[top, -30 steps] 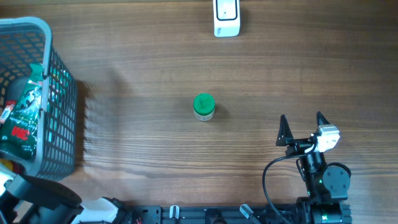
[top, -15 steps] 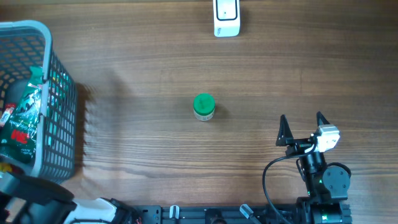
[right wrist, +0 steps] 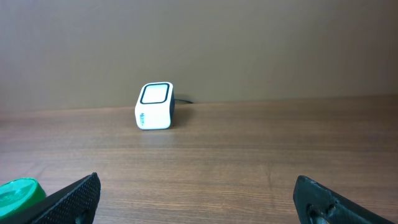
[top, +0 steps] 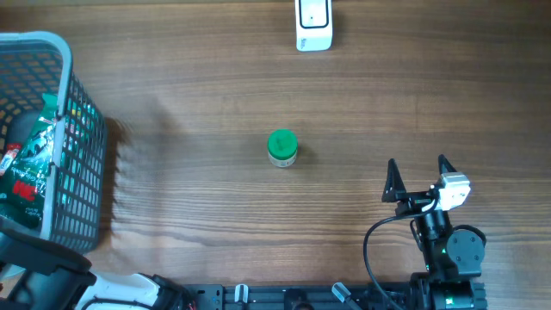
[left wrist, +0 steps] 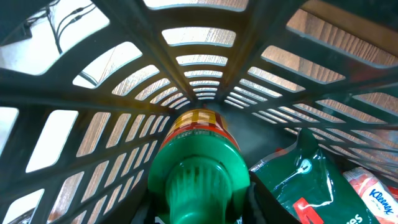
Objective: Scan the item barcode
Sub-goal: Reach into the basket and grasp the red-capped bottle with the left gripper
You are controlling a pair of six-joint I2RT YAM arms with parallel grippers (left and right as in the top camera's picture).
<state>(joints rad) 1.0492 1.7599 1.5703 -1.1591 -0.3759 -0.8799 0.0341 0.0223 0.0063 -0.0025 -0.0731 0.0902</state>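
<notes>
Wood table [top: 215, 86] — L gripper [left wrist: 199, 214] pinches bottle [left wrist: 198, 155] in basket [left wrist: 205, 37]; R gripper [right wrist: 199, 202] agape.

Bottle [left wrist: 200, 146]: green ribbed screw cap, red-and-yellow label; inside the grey mesh basket [top: 86, 172], against its wall, cap end facing the left wrist camera.
Basket's place: left edge of the desk [top: 189, 86].
Jar [top: 282, 147]: small, green lid, pale body; upright near the desk's middle, well apart from everything.
Scanner [top: 313, 24]: white box, dark-framed window on top; at the desk's far edge, right of centre.
</notes>
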